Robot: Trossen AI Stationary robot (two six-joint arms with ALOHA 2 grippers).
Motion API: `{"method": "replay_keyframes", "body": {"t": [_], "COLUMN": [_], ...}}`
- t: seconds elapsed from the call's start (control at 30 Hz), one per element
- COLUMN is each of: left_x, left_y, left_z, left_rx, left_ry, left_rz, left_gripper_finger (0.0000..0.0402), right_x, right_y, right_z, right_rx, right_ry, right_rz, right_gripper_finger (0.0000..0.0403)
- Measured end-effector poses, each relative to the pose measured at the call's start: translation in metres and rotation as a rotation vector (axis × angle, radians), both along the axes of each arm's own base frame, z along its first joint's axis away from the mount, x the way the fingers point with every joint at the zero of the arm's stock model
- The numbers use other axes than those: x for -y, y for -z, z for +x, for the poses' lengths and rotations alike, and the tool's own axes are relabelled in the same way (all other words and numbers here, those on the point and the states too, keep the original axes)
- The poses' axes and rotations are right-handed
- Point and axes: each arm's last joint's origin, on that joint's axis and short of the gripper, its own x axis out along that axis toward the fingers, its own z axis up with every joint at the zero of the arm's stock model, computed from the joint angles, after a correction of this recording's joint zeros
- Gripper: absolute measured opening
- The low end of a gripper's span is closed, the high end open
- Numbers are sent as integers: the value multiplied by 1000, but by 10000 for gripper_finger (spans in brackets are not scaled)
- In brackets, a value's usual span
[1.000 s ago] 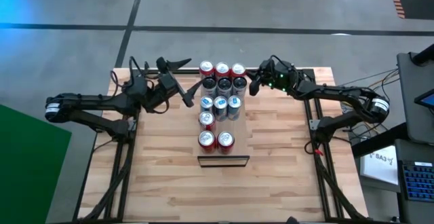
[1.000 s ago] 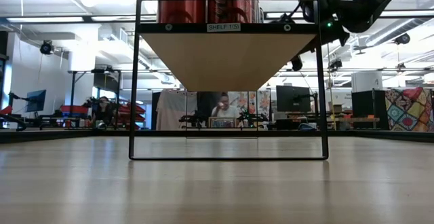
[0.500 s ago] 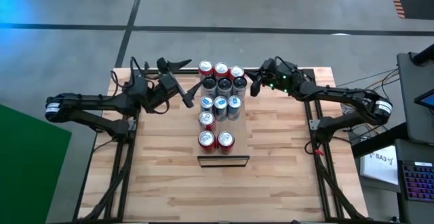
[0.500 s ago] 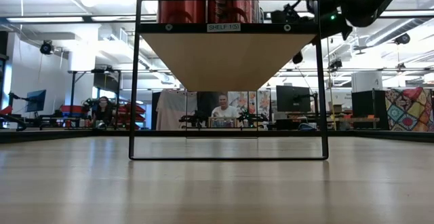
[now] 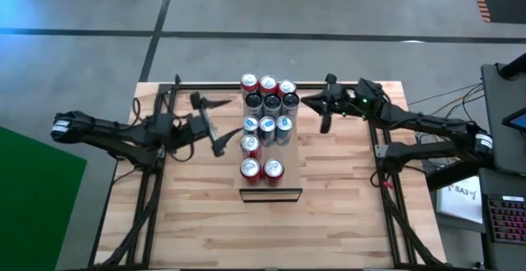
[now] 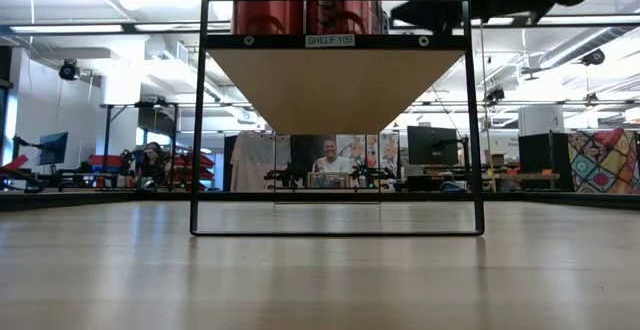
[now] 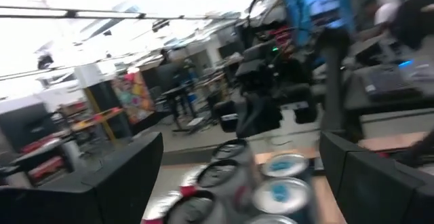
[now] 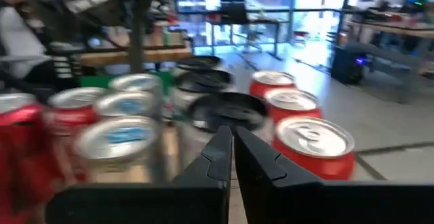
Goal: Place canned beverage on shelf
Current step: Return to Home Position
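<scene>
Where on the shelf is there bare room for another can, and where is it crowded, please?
The shelf has bare board beside the lone can in its fourth row, on the right arm's side, and one slot beside the two cans at its dark-edged end. The three far rows are full, with the left gripper and right gripper flanking them.

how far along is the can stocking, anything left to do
Done: twelve cans stand in rows on the shelf, and I see none off it. In hand: nothing; the left gripper is open and empty beside the rows, the right gripper shut and empty on the other side. Left: probably only parking both arms.
</scene>
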Motion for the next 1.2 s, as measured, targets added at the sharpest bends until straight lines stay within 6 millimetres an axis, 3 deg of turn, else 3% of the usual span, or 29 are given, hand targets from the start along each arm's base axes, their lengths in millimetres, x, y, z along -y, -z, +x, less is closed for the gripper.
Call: {"method": "replay_keyframes", "body": {"t": [0.27,0.47,0.83,1.2], "left_x": [20,30,47,53], "left_y": [18,21,20,20], "left_z": [-31,-40,-28,-13], "left_rx": [85,112,78,37], "left_ry": [131,208,277,263], "left_rz": [-56,-113,-127,-96], "left_gripper_finger": [366,366,366,366], "right_x": [-32,-54,-87,-91], "right_y": [-7,-10,-13,-8], "right_z": [-9,-12,-11,-9], "right_rx": [55,76,92,62], "right_ry": [-129,-124,-246,-144], "right_rz": [2,16,86,158], "right_gripper_finger": [9,9,9,9]}}
